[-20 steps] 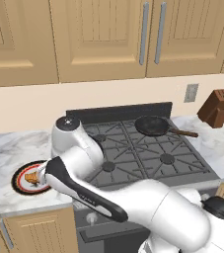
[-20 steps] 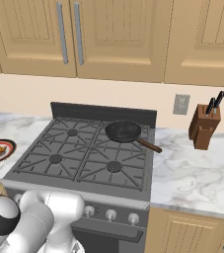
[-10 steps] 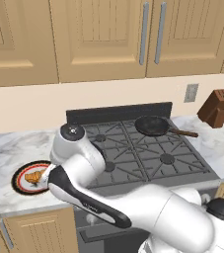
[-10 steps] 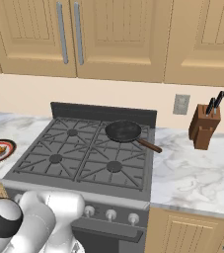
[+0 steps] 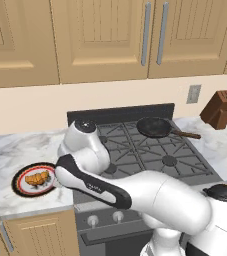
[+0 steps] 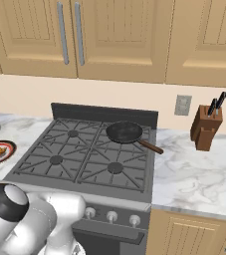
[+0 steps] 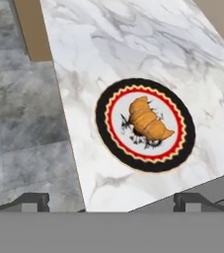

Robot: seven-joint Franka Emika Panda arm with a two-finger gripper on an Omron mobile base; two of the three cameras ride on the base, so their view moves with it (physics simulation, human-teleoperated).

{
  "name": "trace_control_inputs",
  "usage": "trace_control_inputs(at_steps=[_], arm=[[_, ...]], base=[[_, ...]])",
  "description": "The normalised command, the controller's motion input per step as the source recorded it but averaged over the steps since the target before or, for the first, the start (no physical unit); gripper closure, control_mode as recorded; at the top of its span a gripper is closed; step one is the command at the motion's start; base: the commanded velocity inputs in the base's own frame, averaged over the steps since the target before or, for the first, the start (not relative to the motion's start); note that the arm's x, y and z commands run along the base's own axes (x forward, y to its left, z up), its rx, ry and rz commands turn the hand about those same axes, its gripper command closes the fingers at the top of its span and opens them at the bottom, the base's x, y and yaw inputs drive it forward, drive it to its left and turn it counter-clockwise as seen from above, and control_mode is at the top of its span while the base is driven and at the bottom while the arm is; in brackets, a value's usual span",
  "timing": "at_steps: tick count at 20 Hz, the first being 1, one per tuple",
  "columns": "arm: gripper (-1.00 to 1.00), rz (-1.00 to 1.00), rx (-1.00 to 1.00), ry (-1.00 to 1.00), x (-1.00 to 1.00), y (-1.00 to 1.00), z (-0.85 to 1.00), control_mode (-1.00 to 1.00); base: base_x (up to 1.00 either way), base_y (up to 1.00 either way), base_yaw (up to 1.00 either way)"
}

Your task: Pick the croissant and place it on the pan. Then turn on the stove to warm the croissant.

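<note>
Hovering open-jawed above the tabletop (image 7: 133, 44), the end effector (image 7: 111, 200) faced the croissant (image 7: 148, 121) at its one o'clock, ready to descend; the pan (image 5: 154, 127) waited on the stove (image 5: 150, 155).

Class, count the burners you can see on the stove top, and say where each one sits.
4 on the stove: back left, front left, front right, and back right, hidden under the pan.

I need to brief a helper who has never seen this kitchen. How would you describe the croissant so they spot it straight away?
Start at the stove and move to the marble counter on its left side. There sits a round plate with a black and red rim, and the croissant lies on it. It is the small golden, ridged crescent, lighter than the dark motif printed beneath it.
</note>
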Motion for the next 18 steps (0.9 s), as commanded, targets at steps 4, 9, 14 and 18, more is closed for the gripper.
trace_control_inputs(at_steps=[4,9,14,18], arm=[[-1.00,0.17,-0.25,0.01,0.15,0.22,-0.22,-1.00],[-1.00,0.10,-0.26,0.09,0.22,0.36,-0.08,-1.00],[-1.00,0.09,-0.12,0.08,0.20,0.35,0.00,-1.00],[-1.00,0.03,-0.02,-0.01,0.03,0.06,-0.07,-1.00]], base=[[0.00,0.00,0.00],[0.00,0.00,0.00],[0.00,0.00,0.00],[0.00,0.00,0.00]])
